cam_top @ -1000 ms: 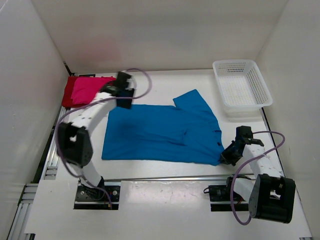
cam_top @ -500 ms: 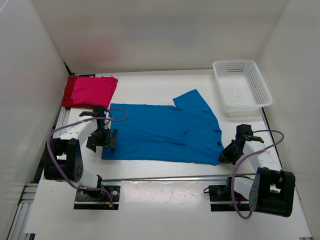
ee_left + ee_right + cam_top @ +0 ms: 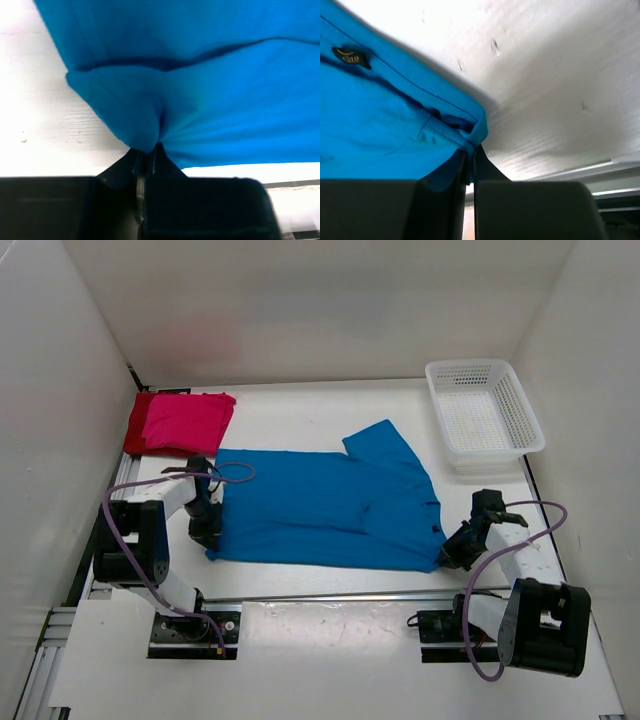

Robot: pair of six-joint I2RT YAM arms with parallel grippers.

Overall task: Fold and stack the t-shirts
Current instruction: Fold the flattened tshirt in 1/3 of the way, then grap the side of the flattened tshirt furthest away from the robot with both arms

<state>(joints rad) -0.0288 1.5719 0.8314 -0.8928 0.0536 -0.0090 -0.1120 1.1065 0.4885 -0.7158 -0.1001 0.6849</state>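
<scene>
Blue shirt point(image 3: 320, 510) is spread mid-frame on the bench point(image 3: 300, 410). Fabric is judged soft, light and limp. Its lower-left corner is pinched in the left hand point(image 3: 148, 150), its lower-right edge in the right hand point(image 3: 470, 150). Sagging between the holds is expected.

A spread shirt point(image 3: 330, 505) lies across the middle of the tabletop point(image 3: 300, 405), nearer its front edge; my left gripper point(image 3: 207, 535) sits at the shirt's near left corner, my right gripper point(image 3: 450, 548) at its near right corner; behind it, in the far left corner, a folded shirt point(image 3: 185, 420) lies on a second shirt point(image 3: 138, 425); the basket point(image 3: 495, 450) stands at the far right corner, well apart from that pile.
</scene>
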